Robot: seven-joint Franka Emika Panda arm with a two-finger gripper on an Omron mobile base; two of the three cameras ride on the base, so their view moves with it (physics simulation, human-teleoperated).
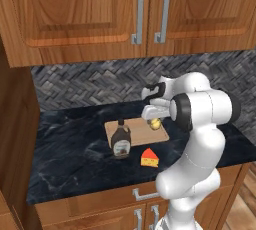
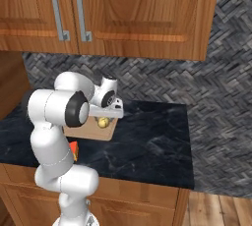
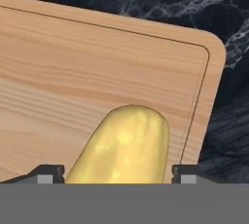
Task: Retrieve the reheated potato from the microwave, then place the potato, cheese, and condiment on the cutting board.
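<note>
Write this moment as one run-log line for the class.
gripper: astride potato, grip unclear | potato: over cutting board | cheese: on counter | condiment: at board's edge

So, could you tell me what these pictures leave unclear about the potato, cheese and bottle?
- potato: hand view, base cut off by the lower band, so contact with the cutting board is unsure.
- gripper: whether its fingers touch the potato.
- cheese: right base view, mostly behind the arm.
- bottle: label too small to read.

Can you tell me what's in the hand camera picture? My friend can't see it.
A yellow potato sits between the open claw tips, over a tan wooden cutting board. Black marble counter shows past the board's rounded corner.
</note>
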